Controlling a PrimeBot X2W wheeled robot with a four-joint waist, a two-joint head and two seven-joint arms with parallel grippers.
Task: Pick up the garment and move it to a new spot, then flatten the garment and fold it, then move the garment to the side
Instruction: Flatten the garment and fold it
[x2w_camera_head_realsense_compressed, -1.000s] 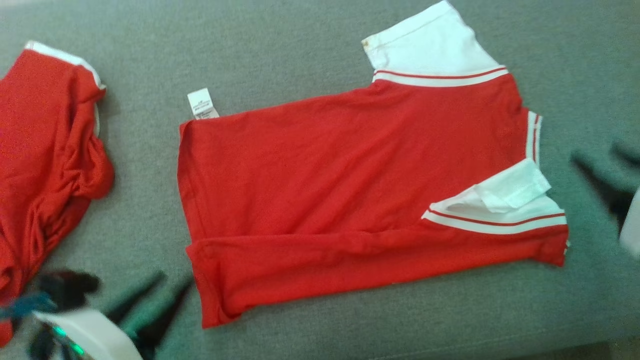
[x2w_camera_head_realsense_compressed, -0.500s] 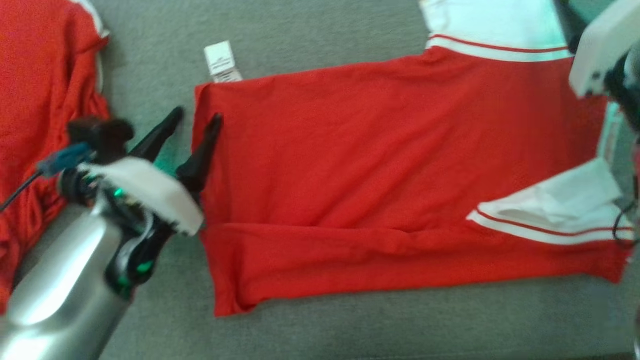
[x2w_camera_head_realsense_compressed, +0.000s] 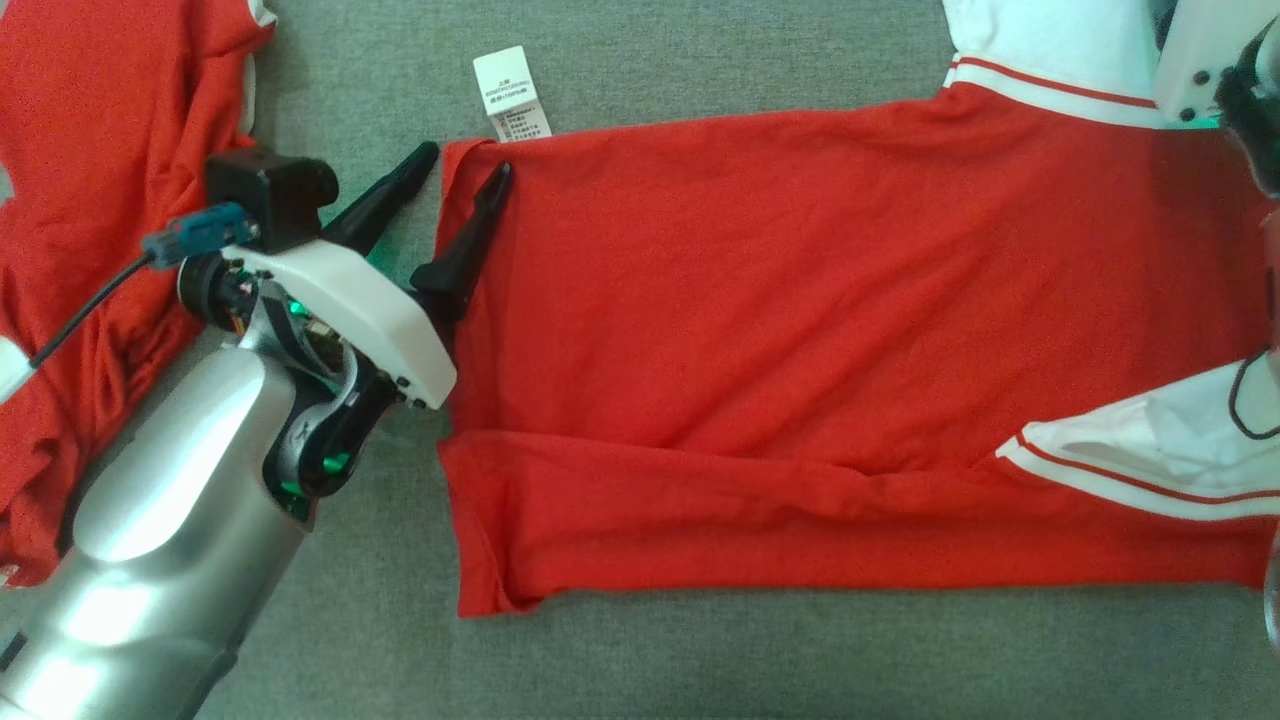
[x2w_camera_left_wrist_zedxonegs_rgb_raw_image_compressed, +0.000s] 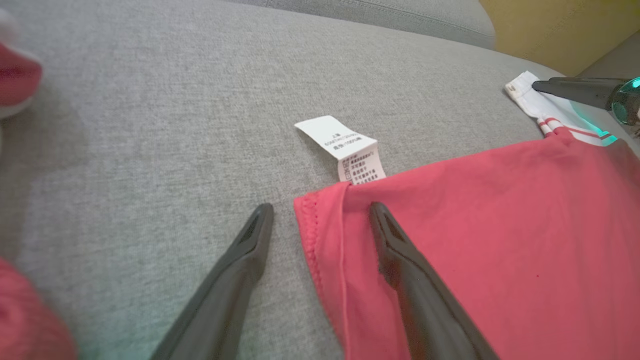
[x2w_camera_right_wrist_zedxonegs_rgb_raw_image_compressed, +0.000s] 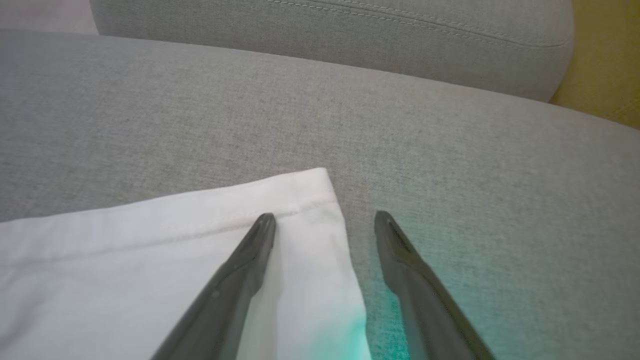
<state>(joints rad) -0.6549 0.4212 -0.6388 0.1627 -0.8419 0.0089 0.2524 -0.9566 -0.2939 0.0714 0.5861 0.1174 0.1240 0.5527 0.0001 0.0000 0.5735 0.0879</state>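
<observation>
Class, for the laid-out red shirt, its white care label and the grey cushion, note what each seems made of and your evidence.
Red shirt: soft matte knit, probably cotton or a blend; it creases limply and has a stitched hem. Care label: thin smooth printed tape, likely synthetic; it holds a sharp fold. Grey cushion: coarse woven upholstery, flecked weave.

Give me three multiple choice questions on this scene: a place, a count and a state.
1. Where does the care label lie? A) beside the shirt's hem corner B) on the floor C) under the shirt
2. How many red garments are on the sofa? A) one B) two C) three
3. How is the left gripper? A) shut on the label B) shut on the hem C) open
Answers: 1 A, it sticks out at that corner; 2 B, the flat shirt plus a crumpled garment to its left; 3 C, its fingers stand apart, straddling the hem edge.
</observation>
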